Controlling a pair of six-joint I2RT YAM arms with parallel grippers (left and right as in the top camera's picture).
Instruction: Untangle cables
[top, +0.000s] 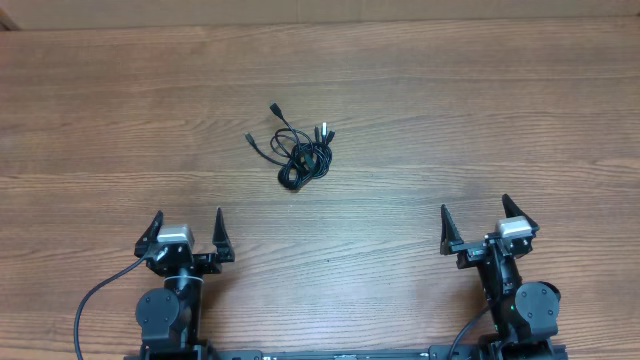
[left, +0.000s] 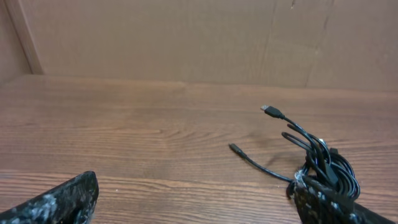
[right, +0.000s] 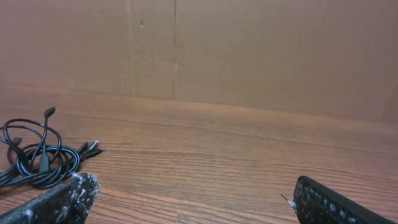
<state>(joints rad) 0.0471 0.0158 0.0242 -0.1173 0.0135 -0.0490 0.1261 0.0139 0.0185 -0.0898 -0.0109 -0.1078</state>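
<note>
The wooden worktop (top: 480, 120) carries everything. At its near edge sit the left claw (top: 188, 216) and the right claw (top: 475, 204), both released, jaws spread wide and grasping nothing. The cables (top: 300, 155) lie bunched in 1 small knot near the worktop's middle, well apart from both claws and nearer the left. A black plug (top: 274, 107) sticks out toward the far edge; silver plugs (top: 324, 131) poke out on the knot's right.

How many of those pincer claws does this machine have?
2. The left gripper is at the table's near edge on the left, and the right gripper is at the near edge on the right. Both are open and well clear of the cables. None seems hidden.
</note>
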